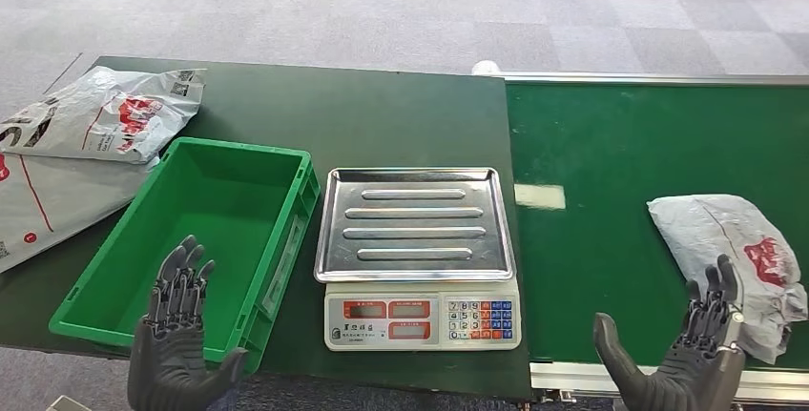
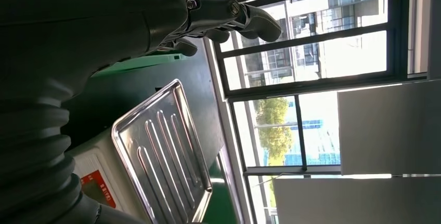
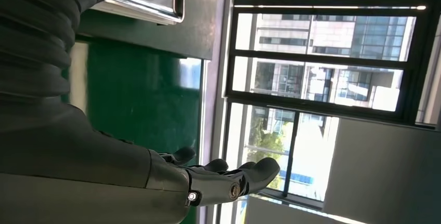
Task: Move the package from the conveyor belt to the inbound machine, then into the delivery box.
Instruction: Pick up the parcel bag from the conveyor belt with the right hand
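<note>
Grey package (image 1: 735, 263) on conveyor belt (image 1: 611, 230), near open, empty right robot hand (image 1: 692, 359).

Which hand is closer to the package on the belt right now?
Right. The right hand is raised and open at the near edge of the package on the conveyor belt; the left hand hovers open over the green box, across the scale.
</note>
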Action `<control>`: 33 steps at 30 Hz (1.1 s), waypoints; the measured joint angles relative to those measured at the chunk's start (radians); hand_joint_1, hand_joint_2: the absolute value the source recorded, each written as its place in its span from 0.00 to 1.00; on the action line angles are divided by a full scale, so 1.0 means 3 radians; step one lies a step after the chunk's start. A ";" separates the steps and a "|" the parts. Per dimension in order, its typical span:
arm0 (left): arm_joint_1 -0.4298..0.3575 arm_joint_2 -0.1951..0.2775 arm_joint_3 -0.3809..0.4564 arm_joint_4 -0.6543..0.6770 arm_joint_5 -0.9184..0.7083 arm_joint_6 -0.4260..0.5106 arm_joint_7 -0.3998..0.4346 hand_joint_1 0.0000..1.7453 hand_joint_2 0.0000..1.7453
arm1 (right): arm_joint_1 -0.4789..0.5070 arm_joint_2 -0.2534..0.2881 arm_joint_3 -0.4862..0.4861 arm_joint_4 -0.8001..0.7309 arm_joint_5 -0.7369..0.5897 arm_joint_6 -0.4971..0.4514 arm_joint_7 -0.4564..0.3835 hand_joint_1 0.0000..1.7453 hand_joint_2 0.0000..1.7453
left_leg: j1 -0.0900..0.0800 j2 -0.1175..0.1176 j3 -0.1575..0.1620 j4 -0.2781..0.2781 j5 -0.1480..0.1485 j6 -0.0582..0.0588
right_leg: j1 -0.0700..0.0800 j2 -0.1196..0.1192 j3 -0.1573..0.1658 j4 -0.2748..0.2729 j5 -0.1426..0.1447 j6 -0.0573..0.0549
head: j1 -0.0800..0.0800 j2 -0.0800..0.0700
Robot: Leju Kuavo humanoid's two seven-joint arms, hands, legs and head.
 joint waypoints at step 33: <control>0.0059 0.0066 0.0015 -0.0309 -0.0240 0.0187 -0.0120 0.00 1.00 | -0.2092 -0.1090 -0.1425 0.2638 0.2212 0.1088 0.1999 0.00 1.00 | -0.0010 -0.0020 -0.0010 0.0010 0.0020 0.0019 | -0.0010 -0.0014 0.0005 -0.0001 0.0022 0.0023 | 0.0000 0.0000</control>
